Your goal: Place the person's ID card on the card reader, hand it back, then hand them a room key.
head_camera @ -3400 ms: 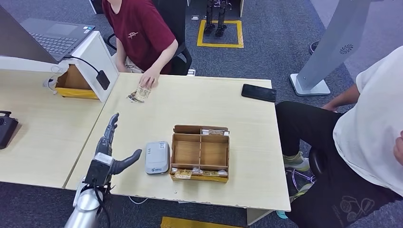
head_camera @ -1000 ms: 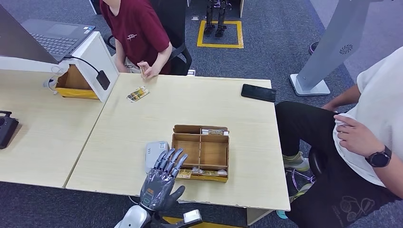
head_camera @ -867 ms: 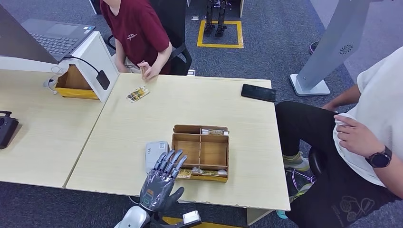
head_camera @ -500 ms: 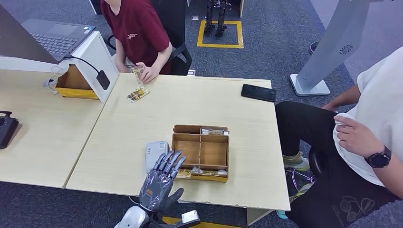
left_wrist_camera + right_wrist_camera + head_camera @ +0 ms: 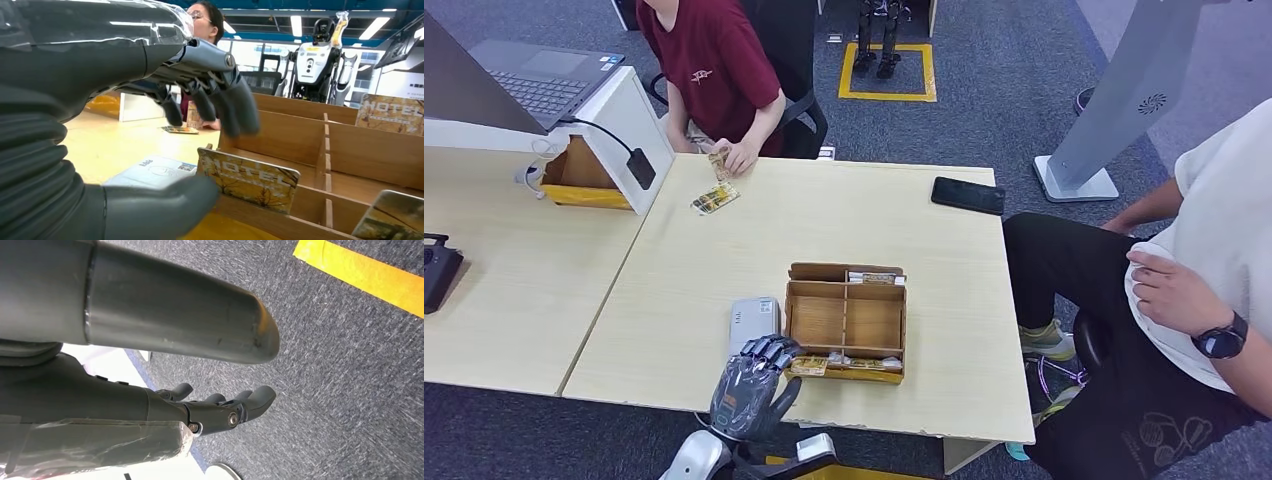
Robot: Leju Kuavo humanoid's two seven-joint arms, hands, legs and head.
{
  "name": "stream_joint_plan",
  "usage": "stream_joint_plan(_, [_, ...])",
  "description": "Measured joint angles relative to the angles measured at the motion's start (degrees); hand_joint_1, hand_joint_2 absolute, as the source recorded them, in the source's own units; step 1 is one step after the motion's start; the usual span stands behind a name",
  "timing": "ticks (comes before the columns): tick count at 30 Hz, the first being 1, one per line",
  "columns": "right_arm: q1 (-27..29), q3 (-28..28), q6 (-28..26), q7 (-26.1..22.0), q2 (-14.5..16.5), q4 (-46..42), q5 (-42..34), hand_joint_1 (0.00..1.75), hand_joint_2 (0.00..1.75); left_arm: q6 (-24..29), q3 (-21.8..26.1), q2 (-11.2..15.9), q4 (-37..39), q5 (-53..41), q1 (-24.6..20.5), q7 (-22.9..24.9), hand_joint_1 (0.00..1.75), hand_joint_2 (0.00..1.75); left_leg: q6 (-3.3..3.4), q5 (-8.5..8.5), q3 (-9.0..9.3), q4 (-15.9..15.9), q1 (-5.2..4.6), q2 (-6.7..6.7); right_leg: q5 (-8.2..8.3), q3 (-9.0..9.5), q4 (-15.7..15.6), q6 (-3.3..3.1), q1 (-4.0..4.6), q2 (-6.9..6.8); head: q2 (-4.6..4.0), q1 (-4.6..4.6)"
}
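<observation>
head view: left robot hand (image 5: 751, 385) hovers, fingers curled, beside wooden box (image 5: 846, 322).

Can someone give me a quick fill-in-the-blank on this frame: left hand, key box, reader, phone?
1. The left hand reaches for a card printed with the word ____ at the front of the wooden box.
2. The grey card reader lies on the table directly ____ of the wooden box as the head view shows it.
3. The black phone lies near the table's ____ edge, by the person in white.

Missing words: HOTEL; left; right
</observation>
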Motion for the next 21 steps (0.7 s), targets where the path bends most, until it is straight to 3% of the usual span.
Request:
stream_joint_plan(2, [0.0,0.0,-0.1,0.0,0.0,0.0,0.0,0.00,0.00,0.0,0.3,0.0,0.1,0.5,0.0,-0.4,1.75,1.75,0.00,0.00,0.00,0.0,0.00,0.00,0.00,0.00,0.0,0.00,0.00,0.00,0.00,0.00])
stream_joint_plan(8, [0.0,0.6,-0.3,0.3,0.1,0.0,0.0,0.00,0.00,0.3,1.3,-0.4,0.5,2.8,0.1,-2.1,1.69,1.75,0.00,0.00,-0.01,0.0,0.00,0.00,0.00,0.00,0.0,0.00,0.00,0.00,0.00,-0.01])
stream_joint_plan(21, [0.0,1.1,-0.3,0.3,0.2,0.0,0.0,0.00,0.00,0.4,2.0,-0.8,1.2,4.6,0.1,-3.8,1.75,1.75,0.00,0.00,-0.01,0.0,0.00,-0.01,0.00,0.00,0.0,0.00,0.00,-0.01,0.00,0.00])
